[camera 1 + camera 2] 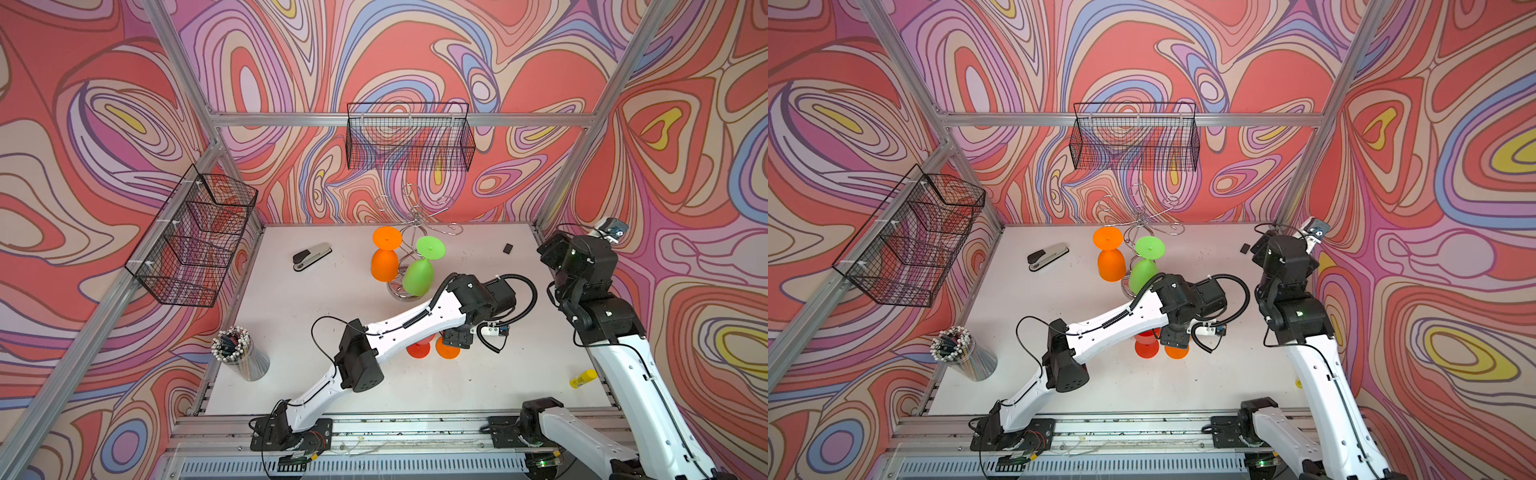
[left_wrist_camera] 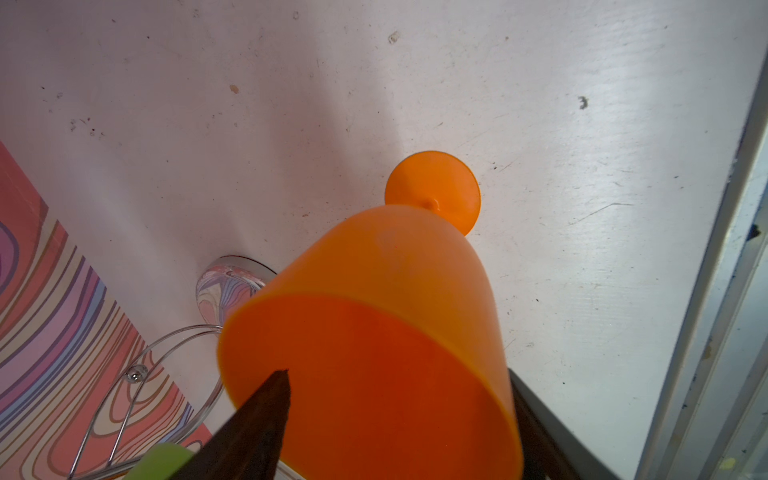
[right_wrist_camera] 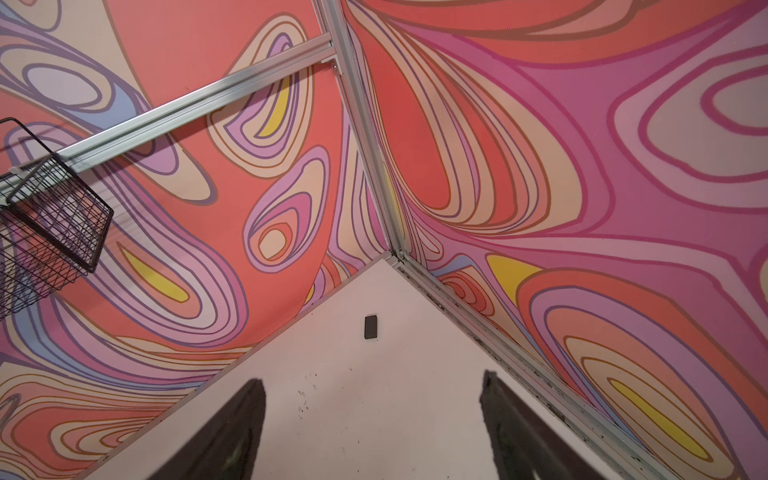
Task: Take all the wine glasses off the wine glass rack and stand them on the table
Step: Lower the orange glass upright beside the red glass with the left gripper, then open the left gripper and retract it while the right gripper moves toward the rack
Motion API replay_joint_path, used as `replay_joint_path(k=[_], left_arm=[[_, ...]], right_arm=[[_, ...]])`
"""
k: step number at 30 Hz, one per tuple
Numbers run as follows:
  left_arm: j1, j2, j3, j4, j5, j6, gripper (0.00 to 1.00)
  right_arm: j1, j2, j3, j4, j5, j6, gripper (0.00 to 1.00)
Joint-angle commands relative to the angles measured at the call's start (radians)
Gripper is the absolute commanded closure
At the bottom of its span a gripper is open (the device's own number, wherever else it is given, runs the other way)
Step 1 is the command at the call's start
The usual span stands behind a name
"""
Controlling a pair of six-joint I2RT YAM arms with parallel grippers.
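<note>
Chrome wine glass rack at upper centre of the white bench in both top views. Two glasses upside down on its hooks: hanging orange glass to its left, green glass tilted, just lower right of that.

Off the rack, upright on the bench at lower centre of the frame: the orange wine glass, foot flat, just beside a red glass. Directly over it, the left gripper, fingers spread to either side of the bowl. Pressing on it or clear of it: hard to tell in the left wrist view.

Right gripper near the bench's upper right corner, fingers wide apart, only bare bench between them.

Stapler at upper left, pencil cup at lower left.
</note>
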Motion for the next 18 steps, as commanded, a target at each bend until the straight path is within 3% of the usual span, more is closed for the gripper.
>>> replay_joint_path(k=[1,11,18], left_arm=[[-0.005,-0.066,0.028,-0.013,-0.014,0.003,0.18],[-0.005,-0.184,0.021,-0.002,0.017,-0.022,0.16],[-0.005,-0.412,-0.152,0.185,0.075,-0.042,0.16]], right_arm=[[-0.007,0.005,-0.007,-0.015,-0.014,0.01,0.14],[-0.008,0.01,0.006,-0.017,-0.056,0.028,0.14],[-0.009,-0.007,0.013,-0.02,-0.111,0.049,0.14]])
